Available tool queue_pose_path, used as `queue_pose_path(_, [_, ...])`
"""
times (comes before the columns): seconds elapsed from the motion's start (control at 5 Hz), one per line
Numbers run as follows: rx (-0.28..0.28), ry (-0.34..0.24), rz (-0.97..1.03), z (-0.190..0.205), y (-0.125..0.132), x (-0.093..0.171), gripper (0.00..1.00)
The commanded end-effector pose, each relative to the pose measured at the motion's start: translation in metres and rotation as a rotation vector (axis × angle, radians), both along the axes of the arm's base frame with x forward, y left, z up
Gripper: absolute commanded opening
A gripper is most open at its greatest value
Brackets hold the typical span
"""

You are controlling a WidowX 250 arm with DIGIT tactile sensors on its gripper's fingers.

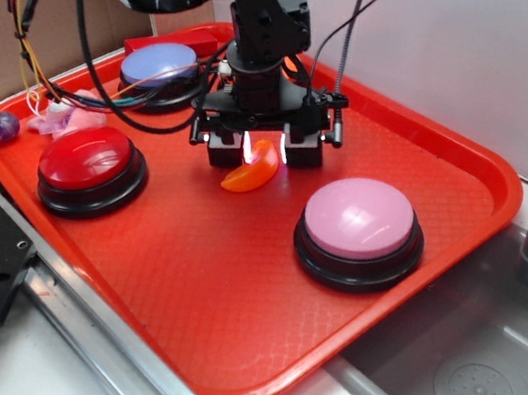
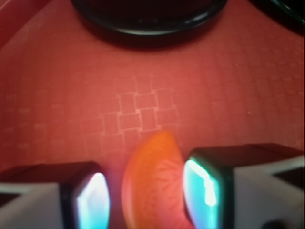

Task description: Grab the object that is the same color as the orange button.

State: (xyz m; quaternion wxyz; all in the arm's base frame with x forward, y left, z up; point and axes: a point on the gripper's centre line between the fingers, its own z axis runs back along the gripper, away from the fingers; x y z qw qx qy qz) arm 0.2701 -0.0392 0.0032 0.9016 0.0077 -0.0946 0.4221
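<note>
Wrist: orange crescent (image 2: 155,183) between fingers (image 2: 93,202).

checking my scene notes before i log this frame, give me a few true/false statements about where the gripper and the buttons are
1. The gripper has the orange crescent piece between its fingers. True.
2. The fingers are fully shut on the piece. False: the wrist view shows a gap at the left finger; whether the right one touches is unclear.
3. The pink dome button sits on the red tray. True.
4. The red dome button is stacked on the pink one. False: they sit apart, on opposite sides of the gripper.
5. The crescent piece rests on top of a button. False: it is by the tray floor, between the buttons.
</note>
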Motion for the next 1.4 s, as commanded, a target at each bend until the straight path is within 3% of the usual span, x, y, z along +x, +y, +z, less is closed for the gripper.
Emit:
queue_pose_path(0.0, [0.0, -0.004, 0.028, 0.002, 0.01, -0.001, 0.0])
queue_pose_path(0.4, [0.02, -0.013, 0.019, 0.013, 0.009, 0.002, 0.0])
queue_pose_path(0.6, [0.026, -0.054, 0.003, 0.038, 0.008, 0.004, 0.0])
queue_pose_path(0.8, [0.008, -0.061, -0.03, 0.068, 0.011, 0.007, 0.0])
queue_pose_path(1.2, [-0.054, -0.012, -0.158, 0.127, 0.007, 0.009, 0.0])
